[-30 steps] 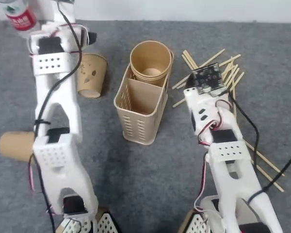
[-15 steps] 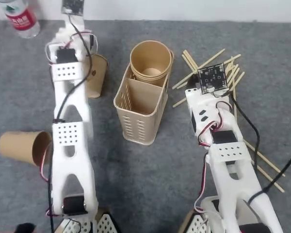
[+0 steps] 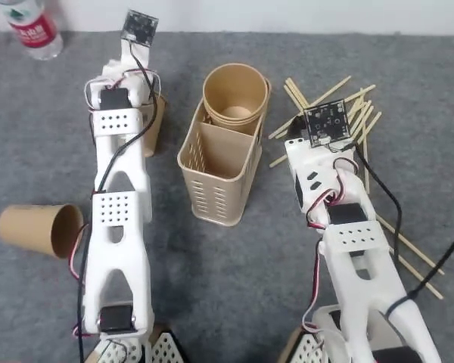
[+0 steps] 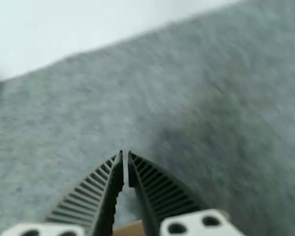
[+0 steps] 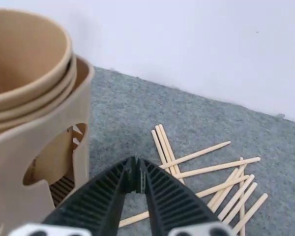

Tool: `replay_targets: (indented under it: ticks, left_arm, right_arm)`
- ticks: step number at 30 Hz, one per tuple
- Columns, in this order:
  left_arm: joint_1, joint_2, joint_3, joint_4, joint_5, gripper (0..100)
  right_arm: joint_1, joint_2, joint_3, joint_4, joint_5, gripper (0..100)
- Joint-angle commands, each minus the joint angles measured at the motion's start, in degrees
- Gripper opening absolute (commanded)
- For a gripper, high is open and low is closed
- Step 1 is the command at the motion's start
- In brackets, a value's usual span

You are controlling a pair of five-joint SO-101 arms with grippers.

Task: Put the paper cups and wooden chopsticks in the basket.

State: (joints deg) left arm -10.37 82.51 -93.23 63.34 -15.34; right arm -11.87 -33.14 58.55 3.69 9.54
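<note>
Light, easily crushed stock left to load
Your left hand (image 4: 125, 154), closed on nothing, hangs over a brown paper cup (image 3: 155, 121) beside the beige slotted plastic basket (image 3: 212, 193); a second cup (image 3: 38, 229) lies tipped well apart. Pinch rims lightly. Your right hand (image 5: 136, 160), closed too, hovers near the stiff wooden chopsticks (image 3: 359, 112): grip mid-length

left arm (image 3: 119, 151) swung toward the basket (image 3: 212, 189), apparently over a paper cup (image 3: 156, 128).
</note>
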Motion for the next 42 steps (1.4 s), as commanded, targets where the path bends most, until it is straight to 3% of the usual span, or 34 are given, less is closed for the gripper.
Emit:
replay_targets:
  ticks: [1,9,17,25,30,36,42]
  left_arm:
    - [1.58,-2.02,-2.95,14.42,-10.2,1]
    - [0.18,-10.2,-2.77,37.98,-17.49,1]
    - [-8.18,-24.79,9.1,37.54,-17.67,1]
    - [-8.97,-41.05,31.25,37.45,-24.97,1]
    - [-11.25,-51.25,47.16,37.45,-33.41,1]
    - [-19.52,-61.27,64.13,37.45,-41.14,1]
    - [-27.69,-68.92,67.03,37.36,-42.99,1]
  right_arm:
    - [-0.22,-2.24,-0.44,-0.48,-0.53,0.7]
    - [-0.13,-2.24,-0.44,-0.48,-0.53,0.7]
    - [-0.13,-2.24,-0.44,-0.48,-0.53,0.7]
    - [-0.22,-2.33,0.09,-0.48,-0.53,0.7]
    - [-0.4,-2.42,0.35,-0.48,-0.53,0.7]
    - [-0.4,-2.59,0.35,-0.48,-0.53,0.7]
    - [-0.4,-2.51,0.35,-0.48,-0.53,0.7]
